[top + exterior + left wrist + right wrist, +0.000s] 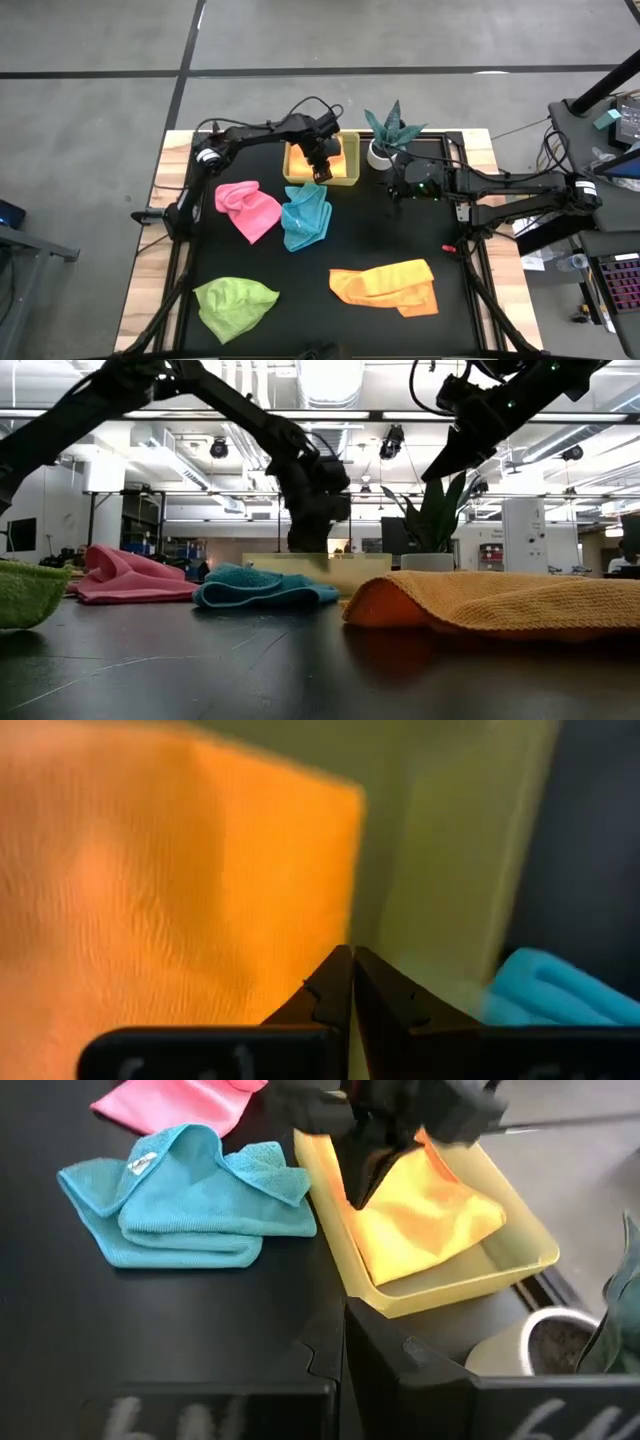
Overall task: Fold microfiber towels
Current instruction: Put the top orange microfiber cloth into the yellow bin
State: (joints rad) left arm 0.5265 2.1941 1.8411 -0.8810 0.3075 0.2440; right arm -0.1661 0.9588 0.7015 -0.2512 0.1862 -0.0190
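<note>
A folded orange-yellow towel lies in the yellow tray at the table's far side. My left gripper is shut and points down into the tray at that towel's edge. On the black mat lie a pink towel, a turquoise towel, a lime green towel and a second orange-yellow towel, all loosely crumpled or half folded. My right gripper is shut and hangs above the mat to the right of the tray, holding nothing. My left gripper's shut fingertips come from above, slanting down, beside the edge of the orange-yellow towel in the tray. I cannot tell whether they touch the towel or the tray floor.
A small teal spiky plant in a white pot stands just right of the tray, close to my right arm. The mat's middle between the towels is bare. Wooden table edges show on both sides of the mat.
</note>
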